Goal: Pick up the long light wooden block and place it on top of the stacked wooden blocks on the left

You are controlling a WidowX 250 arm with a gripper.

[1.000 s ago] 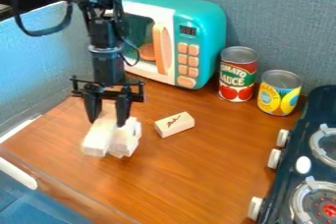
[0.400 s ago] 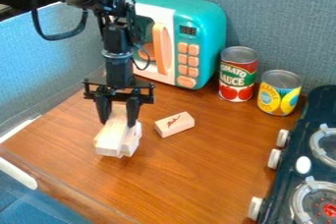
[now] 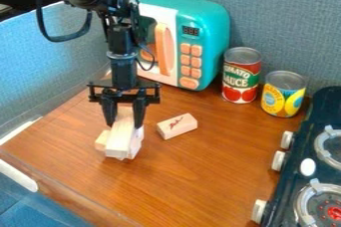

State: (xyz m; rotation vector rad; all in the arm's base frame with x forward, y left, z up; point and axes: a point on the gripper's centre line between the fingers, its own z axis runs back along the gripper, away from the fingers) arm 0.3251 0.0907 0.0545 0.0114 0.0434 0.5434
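Observation:
The gripper (image 3: 124, 125) hangs at the left of the wooden counter, pointing down, with its fingers shut on a long pale wooden block (image 3: 121, 136). That block lies over other pale wooden blocks (image 3: 136, 143), whose ends show at its left and right sides. From this view I cannot tell whether the held block touches those under it. Another wooden block (image 3: 177, 126) with a dark mark on its face lies apart, right of the gripper.
Behind the gripper is a teal toy microwave (image 3: 212, 37). A tomato sauce can (image 3: 241, 75) and a yellow-and-blue can (image 3: 283, 94) stand by the back wall. The toy stove (image 3: 305, 144) takes up the right edge.
Carrying its block, the gripper has moved right, by a larger amount at first and then slightly. The held block has shifted across the blocks beneath. The separate block has stayed put.

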